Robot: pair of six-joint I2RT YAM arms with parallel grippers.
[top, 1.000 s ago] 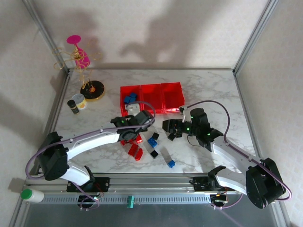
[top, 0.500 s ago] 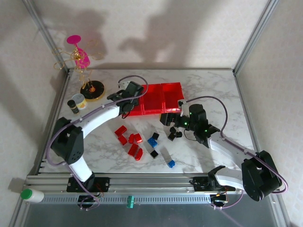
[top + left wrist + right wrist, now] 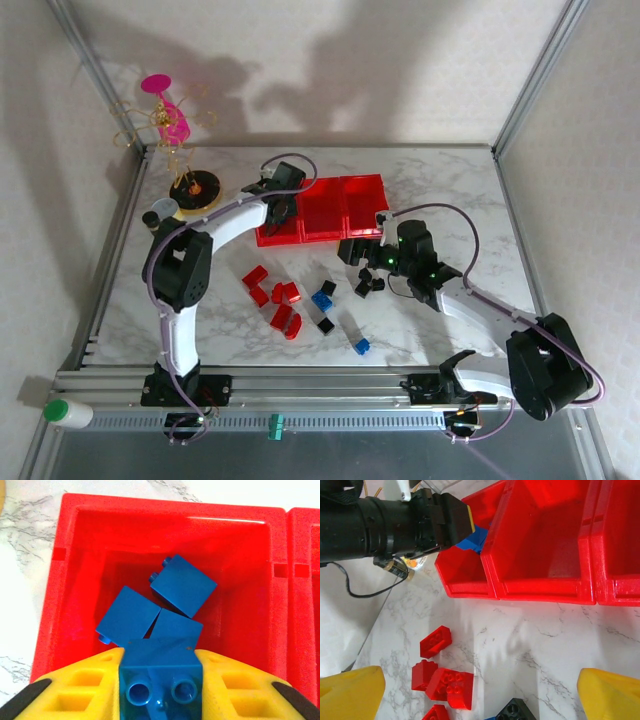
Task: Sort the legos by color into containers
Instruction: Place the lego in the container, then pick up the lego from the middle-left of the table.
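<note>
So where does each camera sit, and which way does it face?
Top: above and behind, looking down at the table; left arm and right arm show whole.
Left wrist: on the left arm, looking down into the end bin; left hand grips a blue brick.
Right wrist: on the right arm, facing the bins; right hand open.
Shared: both wrist views show that end bin and blue brick.

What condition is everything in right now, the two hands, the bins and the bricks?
left hand, shut on a blue lego
right hand, open, holding nothing
left bin, holds three blue legos
middle bin, empty
right bin, looks empty
red legos, loose on the table, unsorted
</note>
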